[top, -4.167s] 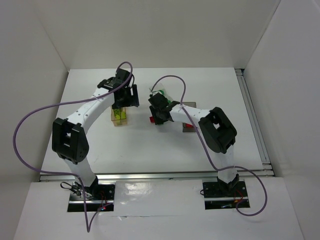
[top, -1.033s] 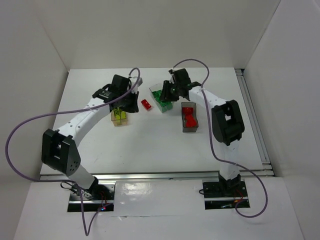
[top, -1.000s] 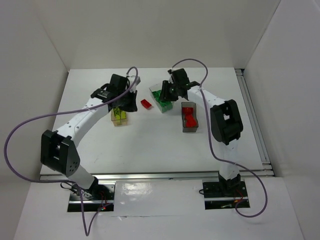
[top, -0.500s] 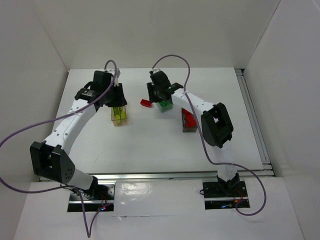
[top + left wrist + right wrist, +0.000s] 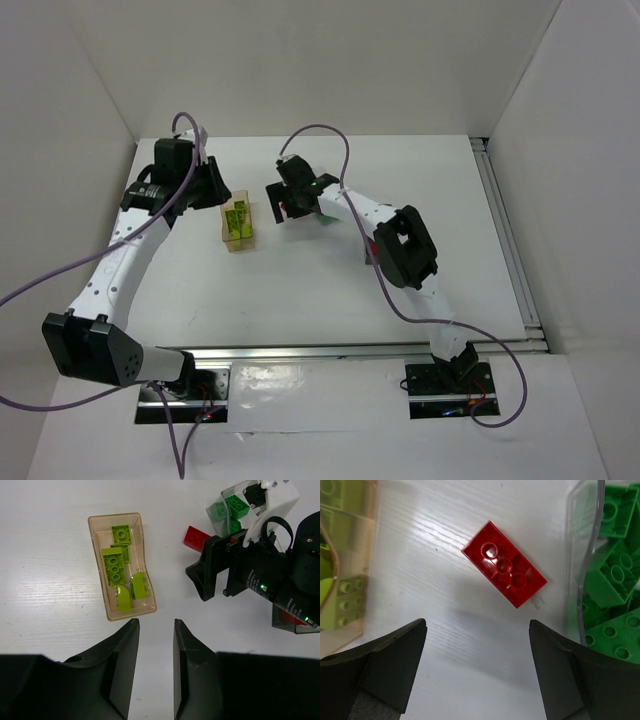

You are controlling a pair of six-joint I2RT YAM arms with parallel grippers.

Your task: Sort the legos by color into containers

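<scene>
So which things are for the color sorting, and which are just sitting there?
For the job:
red brick
amber bin of yellow-green bricks
clear bin of green bricks
dark grey bin, mostly hidden
left gripper, right gripper

Just there:
purple cables
table
metal rail

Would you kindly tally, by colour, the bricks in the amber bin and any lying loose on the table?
Yellow-green bricks in the amber bin: 5
Red brick loose on the table: 1
Total: 6
The green bricks in the clear bin are partly hidden, so uncounted.
</scene>
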